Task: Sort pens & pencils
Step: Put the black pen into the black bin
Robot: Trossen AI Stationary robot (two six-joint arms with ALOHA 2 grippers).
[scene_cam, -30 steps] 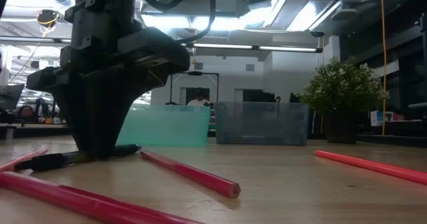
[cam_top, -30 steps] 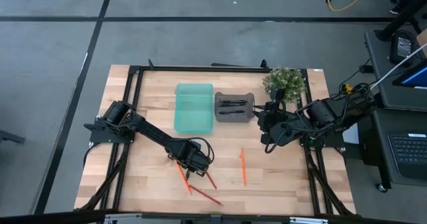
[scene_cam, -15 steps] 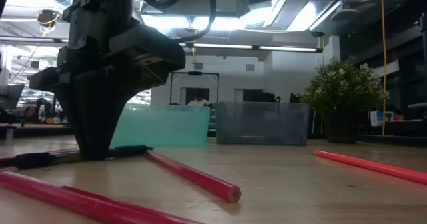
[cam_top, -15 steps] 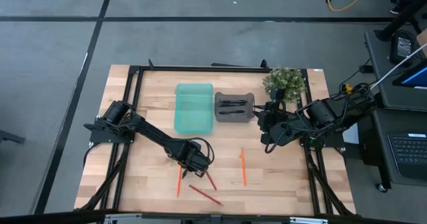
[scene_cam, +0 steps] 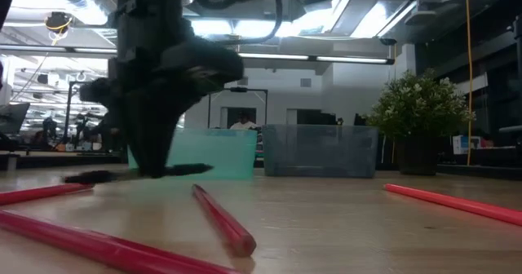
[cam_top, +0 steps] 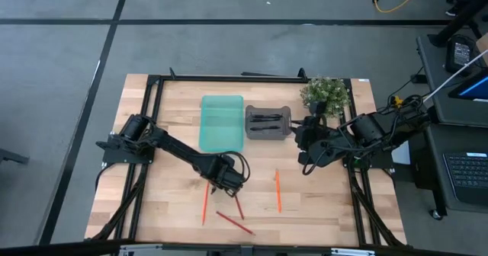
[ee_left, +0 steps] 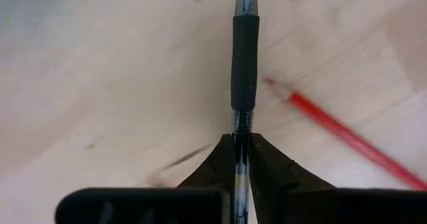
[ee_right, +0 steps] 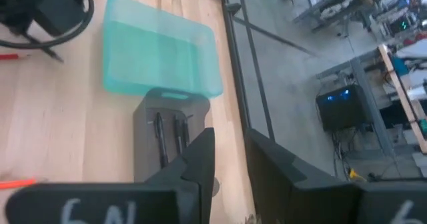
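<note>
My left gripper (cam_top: 229, 181) points down over the middle of the table, shut on a black pen (scene_cam: 139, 174). In the left wrist view the pen (ee_left: 244, 57) sticks out past the fingers. Two orange pencils (cam_top: 204, 203) (cam_top: 278, 191) and two red ones (cam_top: 239, 205) (cam_top: 235, 222) lie flat on the wood near the front. My right gripper (ee_right: 230, 164) hangs open high over the right side, next to the grey bin, with nothing between its fingers. My left gripper pinches the pen's clear barrel (ee_left: 240, 127), just behind the black rubber grip, between its two fingers. The fingers come from above and lie across the pen. The pen stays about level and looks just clear of the table, with both ends sticking out past the fingers.
A teal bin (cam_top: 221, 123) and a grey bin (cam_top: 267, 123) holding black pens stand side by side at the back. A potted plant (cam_top: 326, 94) stands at the far right corner. A black frame (cam_top: 229, 78) runs round the tabletop.
My left gripper has gone a little toward the table's far right with the pen, which has come up off the wood. The orange pencil beside it has swung round and now lies near-to-far. The red pencil next to it has turned too.
</note>
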